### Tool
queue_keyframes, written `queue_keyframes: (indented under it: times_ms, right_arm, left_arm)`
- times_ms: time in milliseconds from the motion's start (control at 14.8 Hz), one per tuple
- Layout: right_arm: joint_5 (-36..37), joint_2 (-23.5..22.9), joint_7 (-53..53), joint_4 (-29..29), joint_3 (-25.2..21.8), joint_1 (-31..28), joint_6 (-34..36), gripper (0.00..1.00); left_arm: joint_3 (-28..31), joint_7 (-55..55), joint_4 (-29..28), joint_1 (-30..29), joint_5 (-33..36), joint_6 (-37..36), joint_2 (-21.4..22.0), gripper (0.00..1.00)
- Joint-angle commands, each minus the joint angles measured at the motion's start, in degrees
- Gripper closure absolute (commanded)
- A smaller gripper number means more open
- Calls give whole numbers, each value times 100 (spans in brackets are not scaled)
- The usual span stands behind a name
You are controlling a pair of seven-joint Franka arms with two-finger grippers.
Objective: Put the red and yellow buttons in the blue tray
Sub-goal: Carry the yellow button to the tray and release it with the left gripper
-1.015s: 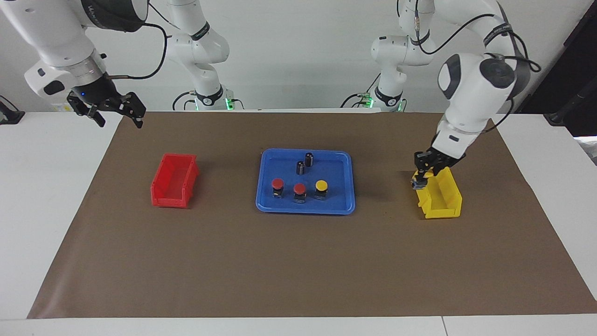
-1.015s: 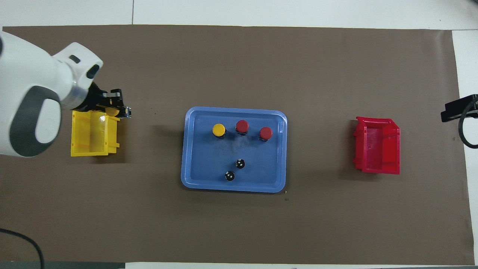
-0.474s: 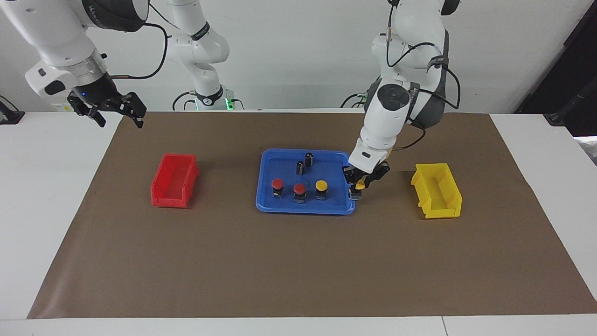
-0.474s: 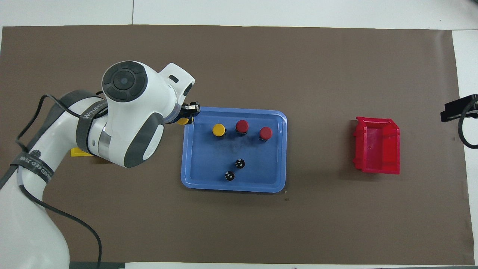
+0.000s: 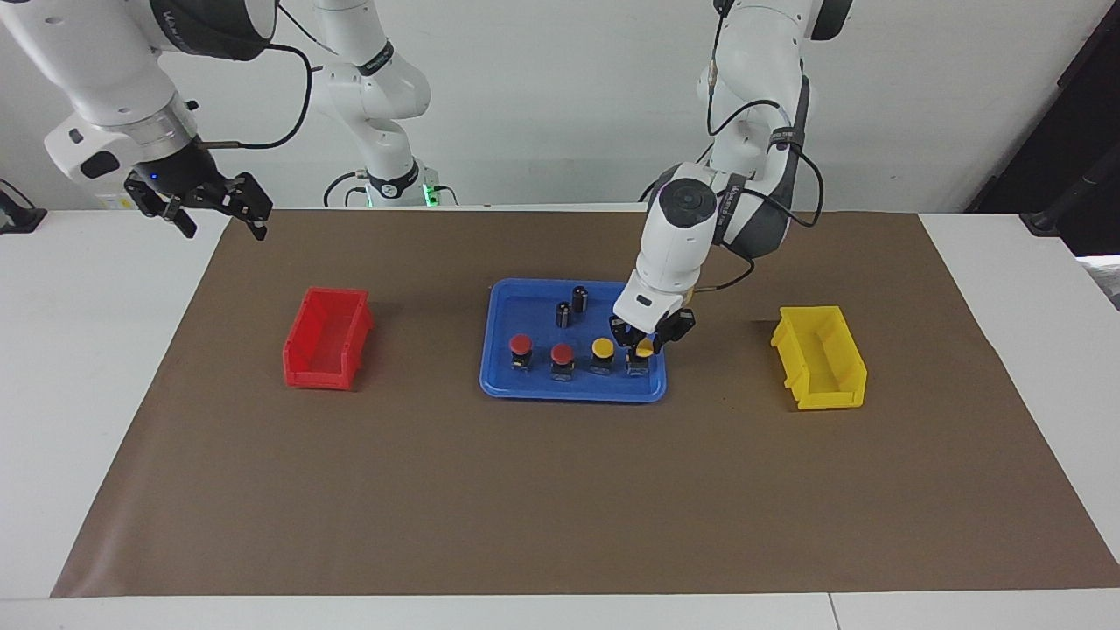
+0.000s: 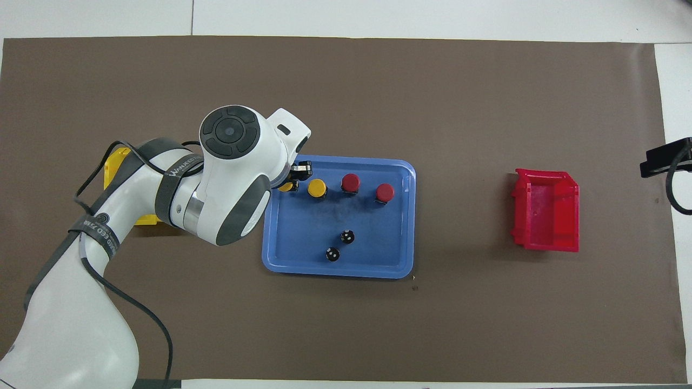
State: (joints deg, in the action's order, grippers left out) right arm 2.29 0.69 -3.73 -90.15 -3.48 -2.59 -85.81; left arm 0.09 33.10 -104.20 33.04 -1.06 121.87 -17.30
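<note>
Transfer is almost done: the left gripper (image 5: 641, 343), jaws pinching the second yellow button (image 5: 642, 350), has carried it from the yellow bin (image 5: 821, 359) into the blue tray (image 5: 525, 385), beside three seated buttons. Release remains. The right gripper (image 5: 214, 210) waits, jaws spread, over the counter's edge.
</note>
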Motion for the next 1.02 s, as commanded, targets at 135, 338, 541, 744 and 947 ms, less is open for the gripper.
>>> queue_keyframes:
  times_ms: [135,338,541,744,947]
  right_arm:
    - [26,150,-137,-187,22,-22,-58,0]
    - [26,150,-137,-187,22,-13,-58,0]
    - [26,150,-137,-178,22,-13,-49,0]
    - [17,150,-137,-178,22,-4,-49,0]
    - [17,150,-137,-178,22,-13,-32,0]
  left_arm:
    - [87,39,-215,71,-69,259,69,55]
    - [88,30,-153,71,-69,101,104,40]
    - [96,4,206,-7,-69,-626,314,40]
    - [132,-215,672,-366,-61,-1557,604,30]
    - [166,-988,1068,-639,-43,-2341,797,0]
